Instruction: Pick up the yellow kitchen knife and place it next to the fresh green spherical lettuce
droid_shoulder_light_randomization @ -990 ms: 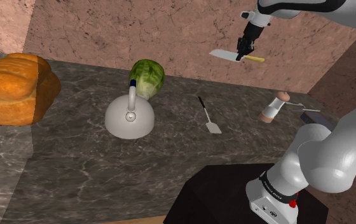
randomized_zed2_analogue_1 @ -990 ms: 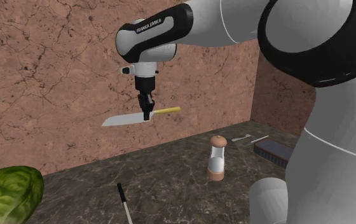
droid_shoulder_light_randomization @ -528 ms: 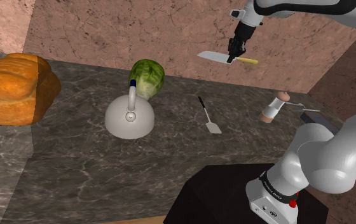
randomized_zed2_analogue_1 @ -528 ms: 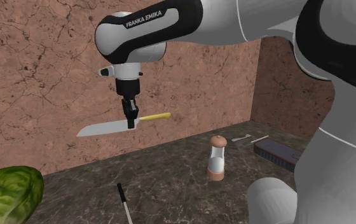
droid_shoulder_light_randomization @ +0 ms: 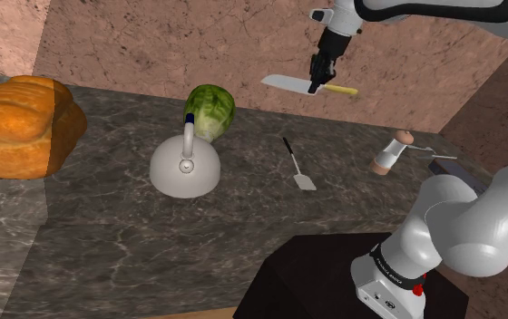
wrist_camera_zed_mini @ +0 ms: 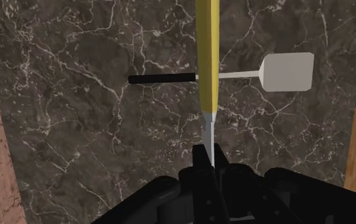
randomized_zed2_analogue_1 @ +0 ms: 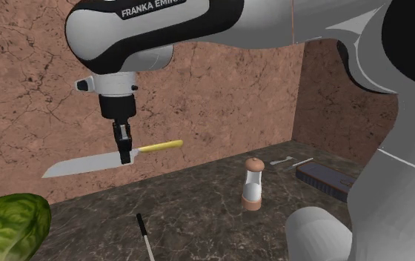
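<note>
Yellow at the handle and pale grey along the blade, the knife [droid_shoulder_light_randomization: 284, 83] hangs level in mid-air at the upper right of the shoulder view, well above the dark marbled bench [droid_shoulder_light_randomization: 107, 236]. The black fingers [randomized_zed2_analogue_1: 125, 153] are clenched on it where blade meets handle. The lettuce [droid_shoulder_light_randomization: 210, 111] sits lower and further left in that frame, just behind a white kettle [droid_shoulder_light_randomization: 185, 168], with a spatula [droid_shoulder_light_randomization: 297, 165] lying off to its right. The carry looks to be in hand, the placing not yet done. The next move likely calls for travel left and down to bare bench beside the lettuce, clear of the kettle, then letting go.
</note>
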`<state>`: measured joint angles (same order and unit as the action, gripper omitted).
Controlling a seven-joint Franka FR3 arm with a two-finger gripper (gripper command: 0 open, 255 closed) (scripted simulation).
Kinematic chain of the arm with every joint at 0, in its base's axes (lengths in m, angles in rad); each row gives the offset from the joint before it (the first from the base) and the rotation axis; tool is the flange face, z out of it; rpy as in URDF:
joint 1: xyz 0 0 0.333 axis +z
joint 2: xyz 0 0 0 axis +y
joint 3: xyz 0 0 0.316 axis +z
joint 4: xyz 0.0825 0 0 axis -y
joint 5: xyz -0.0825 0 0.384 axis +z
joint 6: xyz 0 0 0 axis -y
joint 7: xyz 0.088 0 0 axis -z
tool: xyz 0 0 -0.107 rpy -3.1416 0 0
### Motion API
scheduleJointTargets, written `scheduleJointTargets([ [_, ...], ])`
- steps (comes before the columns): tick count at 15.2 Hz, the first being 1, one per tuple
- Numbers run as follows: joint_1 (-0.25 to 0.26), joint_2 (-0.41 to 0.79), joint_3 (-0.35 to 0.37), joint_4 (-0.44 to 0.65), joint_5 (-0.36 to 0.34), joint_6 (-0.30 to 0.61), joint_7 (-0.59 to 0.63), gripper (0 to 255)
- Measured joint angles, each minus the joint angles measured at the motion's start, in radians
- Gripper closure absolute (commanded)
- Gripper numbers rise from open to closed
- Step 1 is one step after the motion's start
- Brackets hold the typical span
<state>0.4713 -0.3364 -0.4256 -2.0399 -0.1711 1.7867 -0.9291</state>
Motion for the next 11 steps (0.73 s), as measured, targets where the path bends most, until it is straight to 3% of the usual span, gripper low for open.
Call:
scheduleJointTargets([
  [11,0.097,0.057,0.162,0.023,0.053,0.007,0.241,255],
])
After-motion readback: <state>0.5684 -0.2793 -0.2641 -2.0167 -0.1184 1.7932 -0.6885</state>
